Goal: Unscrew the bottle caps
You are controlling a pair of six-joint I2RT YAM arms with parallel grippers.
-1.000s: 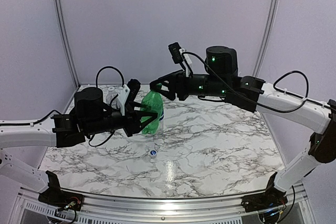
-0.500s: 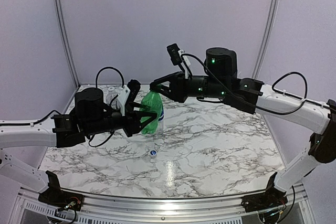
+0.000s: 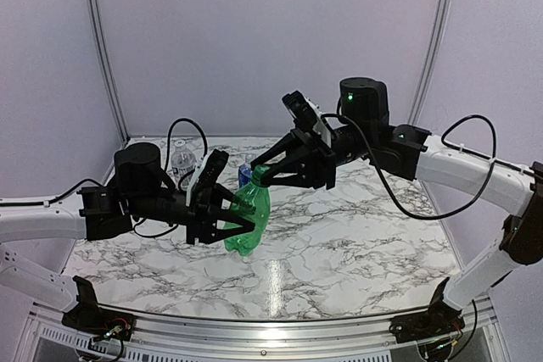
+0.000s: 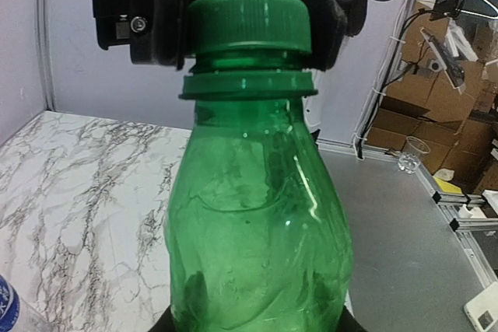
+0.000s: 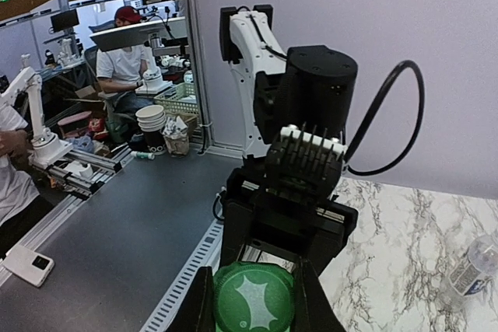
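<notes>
**Both claws locked on the green bottle**

Nearest, the left gripper (image 3: pixel 222 225) is clamped round the body of the green bottle (image 3: pixel 248 219) over the marble table (image 3: pixel 365 235). The bottle's long axis runs close to upright, its neck leaning slightly toward the right arm. On top sits the green cap (image 4: pixel 249 21) with the right gripper (image 3: pixel 261 172) closed on it; its fingers (image 5: pixel 201 305) press on either side. Farther back stand a blue-labelled bottle (image 3: pixel 244 174), half hidden, and a clear bottle (image 3: pixel 181 158).
</notes>
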